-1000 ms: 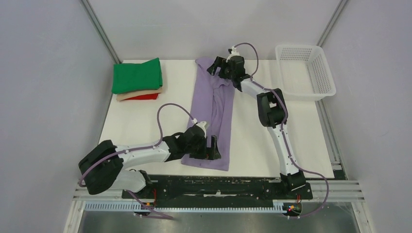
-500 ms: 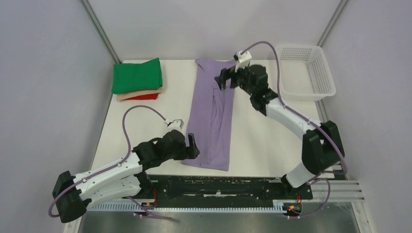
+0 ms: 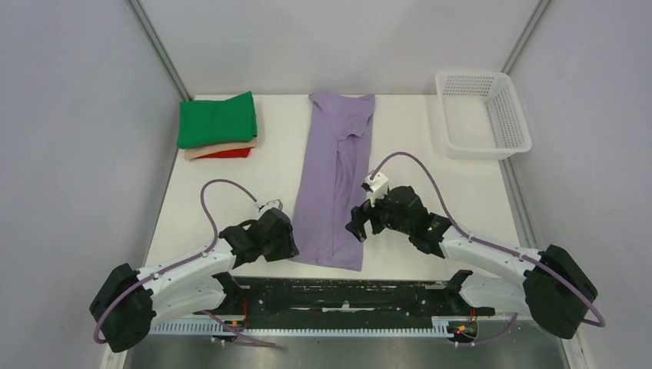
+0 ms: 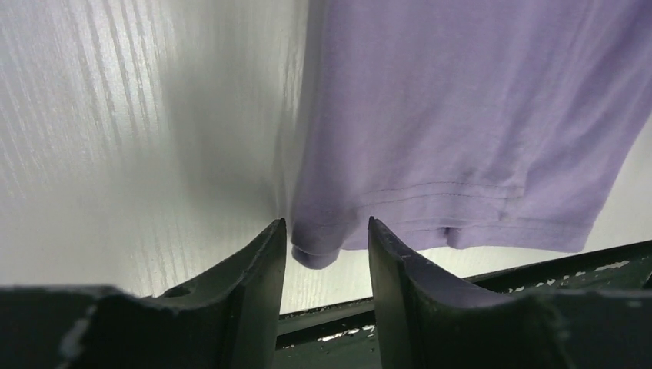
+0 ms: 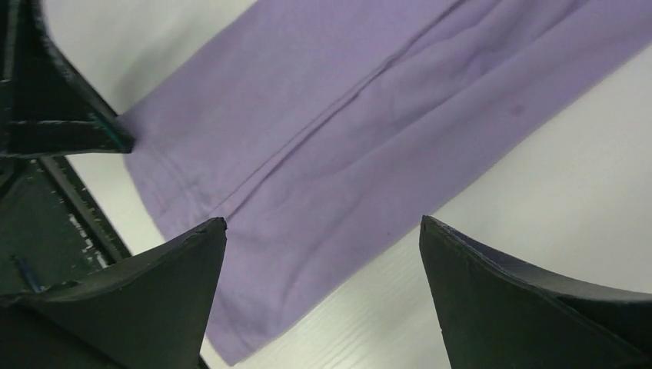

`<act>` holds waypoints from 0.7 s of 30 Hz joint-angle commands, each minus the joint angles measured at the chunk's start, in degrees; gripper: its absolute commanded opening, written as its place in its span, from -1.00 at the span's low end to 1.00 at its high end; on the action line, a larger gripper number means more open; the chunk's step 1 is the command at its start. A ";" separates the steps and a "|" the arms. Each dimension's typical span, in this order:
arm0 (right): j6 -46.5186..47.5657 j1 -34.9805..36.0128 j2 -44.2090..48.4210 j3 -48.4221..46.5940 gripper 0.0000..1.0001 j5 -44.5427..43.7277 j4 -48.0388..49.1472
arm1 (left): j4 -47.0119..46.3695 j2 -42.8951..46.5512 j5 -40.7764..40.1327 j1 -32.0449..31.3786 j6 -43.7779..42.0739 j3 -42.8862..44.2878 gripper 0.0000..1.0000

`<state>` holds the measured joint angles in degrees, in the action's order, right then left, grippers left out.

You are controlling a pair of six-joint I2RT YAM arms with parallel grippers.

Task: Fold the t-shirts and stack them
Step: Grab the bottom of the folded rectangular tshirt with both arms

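Observation:
The lavender t-shirt (image 3: 338,177) lies folded into a long strip down the middle of the table, collar at the far end. My left gripper (image 3: 292,243) is low at its near left corner. In the left wrist view that hem corner (image 4: 315,250) sits between the fingers of the left gripper (image 4: 326,224), which stand narrowed with gaps still showing beside the cloth. My right gripper (image 3: 356,225) hovers wide open over the shirt's near right edge; the shirt (image 5: 330,131) and bare table show between the jaws of this gripper (image 5: 323,223). Folded green (image 3: 217,119), beige (image 3: 201,152) and red (image 3: 231,153) t-shirts are stacked at the far left.
A white mesh basket (image 3: 523,123) stands at the far right corner. The black mounting rail (image 3: 346,292) runs along the near table edge just in front of the shirt's hem. Grey walls close in on both sides.
The right arm swung back from the shirt's collar to its near right edge. The left arm drew back to the near left corner, and its jaws narrowed around the hem.

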<state>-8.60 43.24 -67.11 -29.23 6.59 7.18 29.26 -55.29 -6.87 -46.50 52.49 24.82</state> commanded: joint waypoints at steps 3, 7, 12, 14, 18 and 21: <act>-1.66 5.06 5.50 1.56 0.94 -1.10 -6.99 | -1.90 -0.68 3.22 1.74 -0.28 -1.68 -0.36; 0.98 11.54 4.31 0.73 0.89 -0.44 -12.49 | 0.04 -0.54 1.69 1.77 -0.21 -1.29 -0.87; 3.89 21.53 0.54 -0.56 0.75 -8.12 -16.09 | 0.10 0.43 2.70 1.77 0.15 -1.48 -0.96; 3.96 22.72 -0.93 -0.65 0.65 -9.94 -16.24 | 0.18 0.69 3.16 1.76 0.42 -1.53 -0.96; 4.58 24.35 -3.42 -0.74 0.48 -10.74 -16.39 | 0.18 1.52 4.14 1.76 0.98 -1.78 -0.96; 5.47 24.96 -4.89 -0.02 0.45 -9.85 -15.84 | -0.14 2.18 3.83 1.76 1.92 -2.53 -0.96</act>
<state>-5.04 67.18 -70.76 -28.27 -1.80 -9.34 29.08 -54.54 -3.92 -44.95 52.60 23.09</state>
